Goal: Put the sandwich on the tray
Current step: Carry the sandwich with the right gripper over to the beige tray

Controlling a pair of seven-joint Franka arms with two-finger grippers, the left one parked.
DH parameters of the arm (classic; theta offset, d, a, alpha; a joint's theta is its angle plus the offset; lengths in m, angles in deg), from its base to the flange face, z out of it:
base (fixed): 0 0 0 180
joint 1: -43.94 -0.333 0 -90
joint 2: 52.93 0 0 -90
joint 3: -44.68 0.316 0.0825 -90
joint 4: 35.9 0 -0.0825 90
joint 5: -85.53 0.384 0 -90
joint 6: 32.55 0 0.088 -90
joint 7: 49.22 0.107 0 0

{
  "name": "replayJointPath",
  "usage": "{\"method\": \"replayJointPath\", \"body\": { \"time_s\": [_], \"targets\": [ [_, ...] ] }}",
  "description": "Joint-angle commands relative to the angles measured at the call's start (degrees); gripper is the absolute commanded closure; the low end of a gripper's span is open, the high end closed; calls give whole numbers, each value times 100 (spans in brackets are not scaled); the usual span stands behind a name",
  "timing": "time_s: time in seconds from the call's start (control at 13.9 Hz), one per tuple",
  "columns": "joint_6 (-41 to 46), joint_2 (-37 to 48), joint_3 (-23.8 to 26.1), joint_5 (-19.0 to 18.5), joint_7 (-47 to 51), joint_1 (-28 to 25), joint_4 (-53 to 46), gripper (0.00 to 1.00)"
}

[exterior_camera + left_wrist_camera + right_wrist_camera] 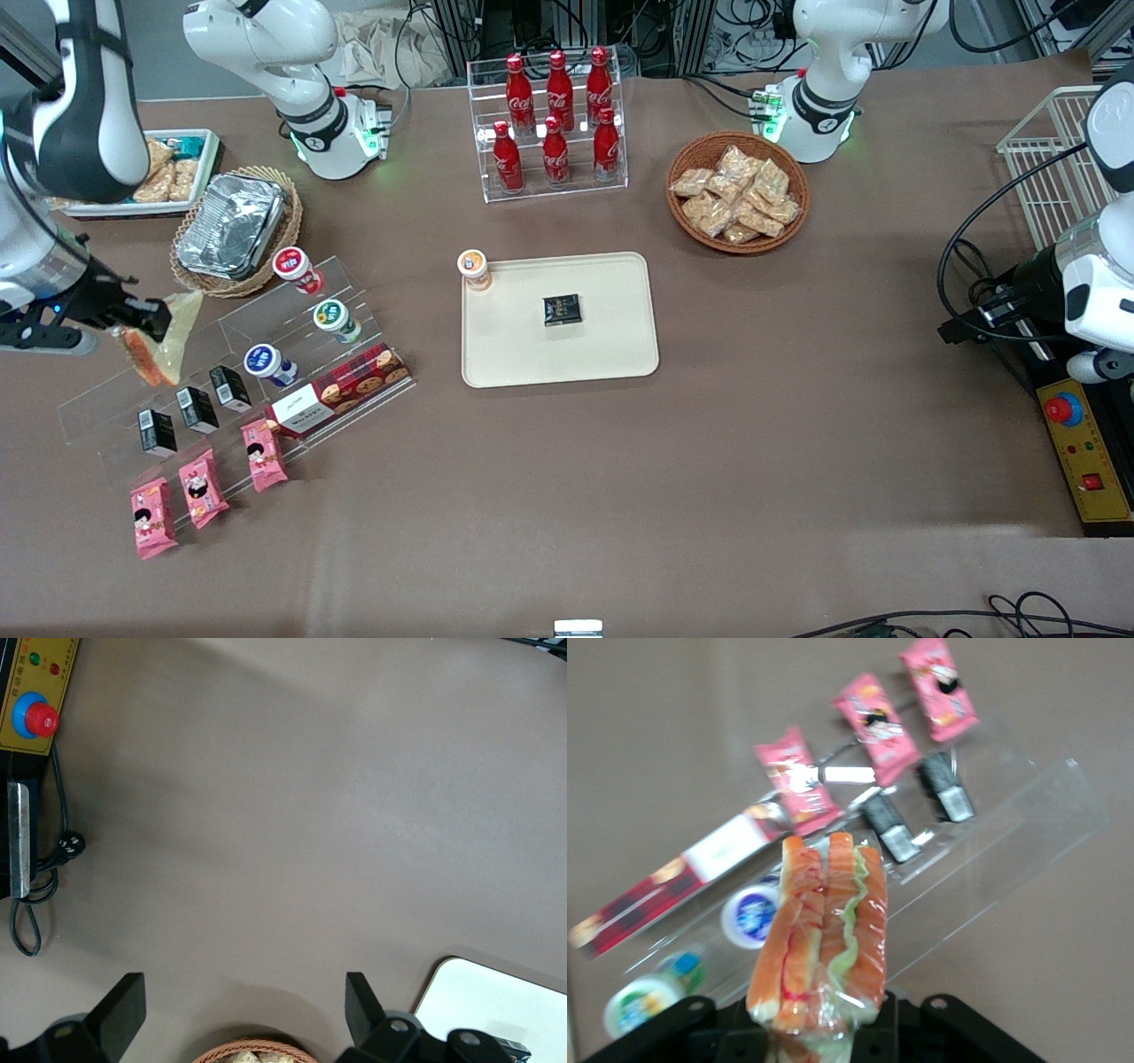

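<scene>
1. The sandwich (158,348) is held clear of the tabletop (709,461) by the pincer (133,330), above the clear acrylic display stand (239,372) near the working arm's end of the tabletop.
2. The pincer is seen clenched on one end of the wrapped wedge; in the right wrist view the sandwich (822,935) juts out from between the dark fingers, its orange filling and green leaf showing through the plastic wrap.
3. The wedge is carried tilted, with its free end hanging lower, which appears to follow from the grip being taken at one end only.
4. The tray (611,354) lies flat at the middle of the tabletop, well apart from the sandwich, so the carry across is judged to be barely begun.
5. A small dark packet (562,309) rests near the tray's centre, and an orange-lidded cup (475,268) stands at one tray corner; bare tray surface is left nearer the front camera for a set-down.
6. Below the held sandwich, lidded cups (266,361), dark cartons (196,409) and pink snack packets (197,488) are lined up on the stand's steps, so height is probably being kept to clear them.
</scene>
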Motion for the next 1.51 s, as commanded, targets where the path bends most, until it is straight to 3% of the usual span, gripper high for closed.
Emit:
{"method": "replayJointPath", "body": {
  "time_s": [0.0,0.43,0.86,1.01,1.22,1.44],
  "targets": [
    [801,-150,383,-153,-25,-287,-757,100],
    [750,-404,1227,-389,-34,-1051,-1083,100],
    [31,-1185,1281,-609,-86,-2448,-1137,100],
    [-347,-1589,1281,-968,-218,-2826,-1137,100],
    [-962,-2161,1281,-1224,-227,-3371,-1137,100],
    [-1463,-2653,1281,-1865,-236,-3619,-1137,100]
  ]
}}
